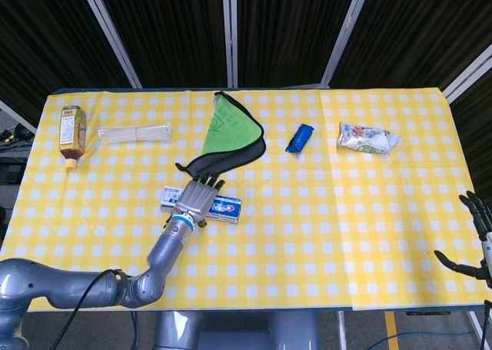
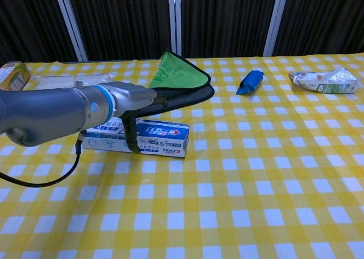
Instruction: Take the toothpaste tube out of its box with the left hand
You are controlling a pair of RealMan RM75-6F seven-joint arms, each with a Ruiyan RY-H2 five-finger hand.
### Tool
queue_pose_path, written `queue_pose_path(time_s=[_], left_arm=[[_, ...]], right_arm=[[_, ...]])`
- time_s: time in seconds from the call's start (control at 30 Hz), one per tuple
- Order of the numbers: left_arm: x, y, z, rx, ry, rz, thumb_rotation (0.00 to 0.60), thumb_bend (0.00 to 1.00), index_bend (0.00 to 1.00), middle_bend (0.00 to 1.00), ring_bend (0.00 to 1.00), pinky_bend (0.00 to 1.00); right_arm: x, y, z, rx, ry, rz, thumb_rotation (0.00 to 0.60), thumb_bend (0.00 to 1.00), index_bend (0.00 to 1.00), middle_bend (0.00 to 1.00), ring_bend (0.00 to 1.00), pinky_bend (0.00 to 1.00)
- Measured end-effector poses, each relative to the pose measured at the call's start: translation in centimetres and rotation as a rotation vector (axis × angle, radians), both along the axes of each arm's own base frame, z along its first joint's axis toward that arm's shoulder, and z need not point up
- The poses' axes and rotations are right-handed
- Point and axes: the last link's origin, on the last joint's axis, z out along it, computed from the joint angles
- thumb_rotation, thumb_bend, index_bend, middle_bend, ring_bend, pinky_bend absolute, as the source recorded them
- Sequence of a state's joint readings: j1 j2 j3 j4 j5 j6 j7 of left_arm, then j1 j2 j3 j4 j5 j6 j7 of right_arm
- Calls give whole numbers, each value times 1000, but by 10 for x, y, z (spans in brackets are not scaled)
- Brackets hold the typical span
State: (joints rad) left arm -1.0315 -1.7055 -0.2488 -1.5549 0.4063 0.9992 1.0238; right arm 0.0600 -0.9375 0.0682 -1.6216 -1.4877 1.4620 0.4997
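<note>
Now | left hand (image 1: 197, 197) over toothpaste box (image 1: 224, 208), grasp unclear | right hand (image 1: 478, 238) released | lettering unreadable

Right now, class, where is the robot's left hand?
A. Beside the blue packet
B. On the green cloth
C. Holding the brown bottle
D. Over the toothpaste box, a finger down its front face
D: in the chest view the left hand reaches across the toothpaste box with a dark finger running down the box's front face.

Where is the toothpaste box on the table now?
The toothpaste box lies left of centre in the head view, just in front of the green cloth, with the left hand over its middle.
</note>
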Motion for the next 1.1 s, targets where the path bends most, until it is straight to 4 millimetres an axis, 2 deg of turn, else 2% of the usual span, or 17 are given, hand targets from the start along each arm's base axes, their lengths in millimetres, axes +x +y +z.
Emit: queue_pose_path(time_s=[0.1,0.3,0.43,0.53,0.8,1.1], left_arm=[[3,1,-8,-3,17,-3,600,7,144,21,89,204],[3,-3,-17,-4,54,-24,600,29,311,158,211,304],[4,-6,-20,11,61,-48,600,228,468,284,317,386],[4,-8,-20,30,59,-77,600,321,523,328,356,415],[1,-11,-16,81,57,-151,600,448,598,380,399,447],[6,-12,-5,123,85,-269,600,455,605,383,401,447]], right_arm=[[-2,-1,2,-6,-5,-7,600,79,0,0,0,0],[-3,-2,6,-14,-14,-11,600,80,0,0,0,0],[-2,-1,6,-14,-14,-6,600,80,0,0,0,0],[-2,-1,5,-13,-13,-4,600,79,0,0,0,0],[-1,-1,4,-10,-10,-2,600,80,0,0,0,0],[0,0,4,-11,-8,0,600,80,0,0,0,0]])
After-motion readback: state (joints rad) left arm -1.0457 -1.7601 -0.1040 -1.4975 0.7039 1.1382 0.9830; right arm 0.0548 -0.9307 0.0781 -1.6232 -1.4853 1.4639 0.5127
